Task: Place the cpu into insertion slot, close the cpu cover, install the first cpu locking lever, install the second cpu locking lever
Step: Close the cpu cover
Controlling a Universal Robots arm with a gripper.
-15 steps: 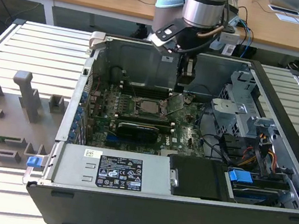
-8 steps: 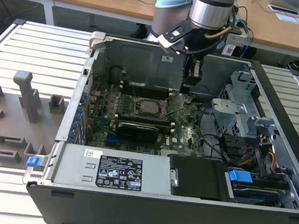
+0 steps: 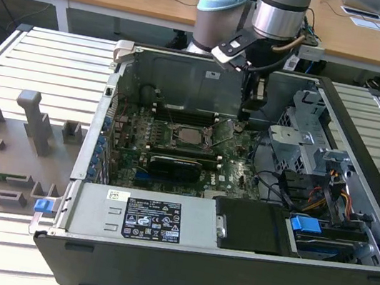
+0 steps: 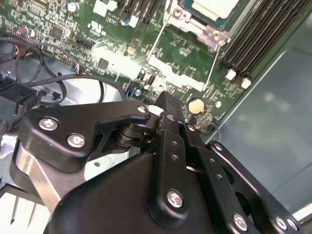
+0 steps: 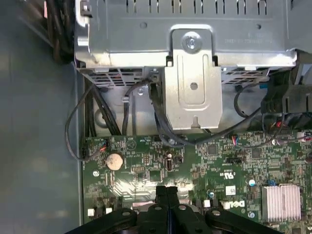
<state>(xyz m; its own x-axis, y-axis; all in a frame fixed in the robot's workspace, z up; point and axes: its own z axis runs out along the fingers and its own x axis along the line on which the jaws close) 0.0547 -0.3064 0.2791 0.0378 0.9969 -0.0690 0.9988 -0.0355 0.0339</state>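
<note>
The cpu (image 3: 190, 136) lies flat in its socket on the motherboard, its silver-tan top (image 4: 214, 7) showing through the window of the cpu cover (image 4: 191, 22). The cover's silvery frame lies down over the chip. Two thin wire locking levers (image 4: 157, 41) (image 4: 211, 63) run out from the socket's corners towards me. My gripper (image 3: 248, 114) hangs inside the case, to the exterior view's right of the socket and above the board. In both wrist views its black fingers (image 4: 168, 105) (image 5: 167, 192) are pressed together, with nothing between them.
A grey metal drive cage (image 5: 192, 87) with black cables (image 5: 161, 122) stands beyond the board. A coin battery (image 5: 114, 161), a finned heatsink (image 5: 280, 202) and memory slots (image 4: 258, 39) lie nearby. The power supply (image 3: 142, 218) fills the case front. Grey fixtures (image 3: 34, 121) sit outside.
</note>
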